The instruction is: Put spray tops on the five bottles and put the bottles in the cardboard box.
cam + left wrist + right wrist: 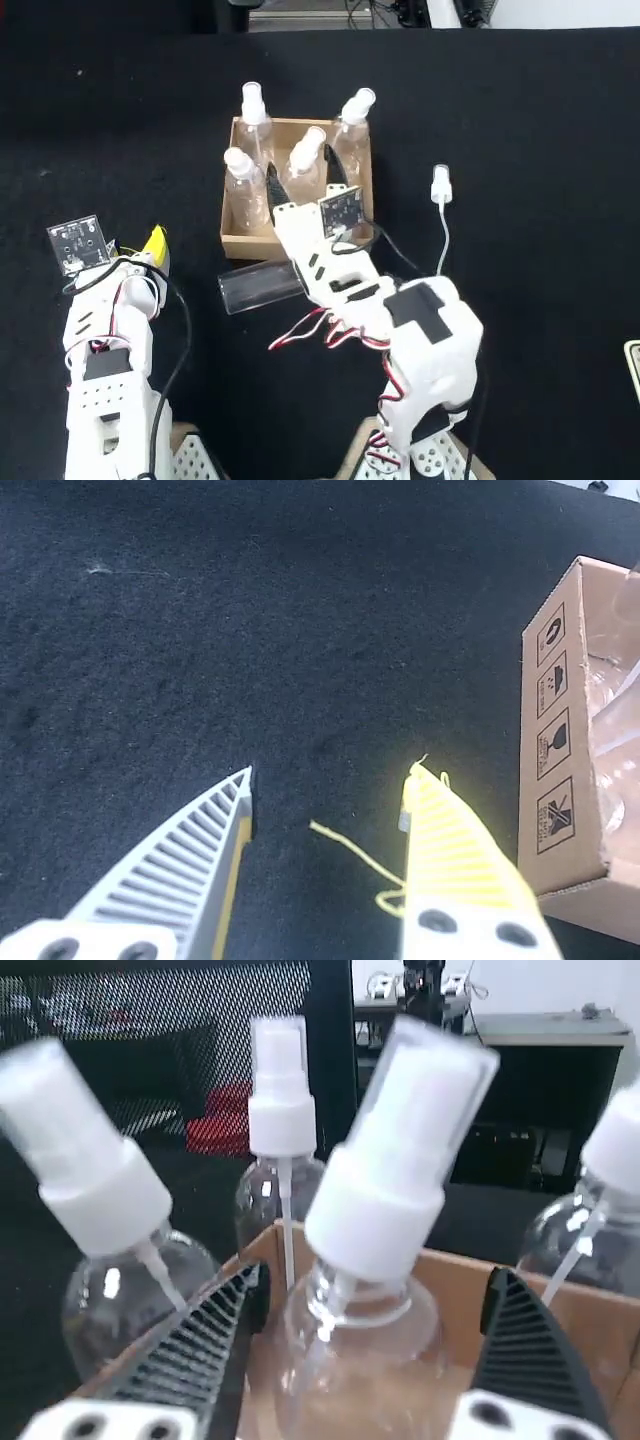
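Tabletop (540,120): covered in black cloth, with the two arms side by side at its near edge.
Cardboard box (250,245): open-topped, near the middle of the tabletop. The left wrist view shows its printed side wall.
Bottles in the box: four clear bottles stand upright inside, each with a white spray top. They are the far-left bottle (254,125), the far-right bottle (353,130), the near-left bottle (243,190) and the middle bottle (305,160).
Fifth bottle (258,287): clear, lying on its side on the cloth just beside the box's near wall. One end is hidden under the right arm, so I cannot tell whether it has a top.
Loose spray top (441,187): white, lying on the cloth to the right of the box and apart from it, with its thin tube trailing toward the arms.
Right end effector (303,178): over the box with its black fingers spread wide, one on each side of the middle bottle. In the right wrist view the bottle's neck and spray top rise between the fingers, which are not clamped on it.
Left end effector (155,245): white and yellow fingers parted and gripping nothing, above bare cloth to the left of the box.
Yellow thread (350,855): a loose strand curling off the yellow finger, across the gap between the fingers.
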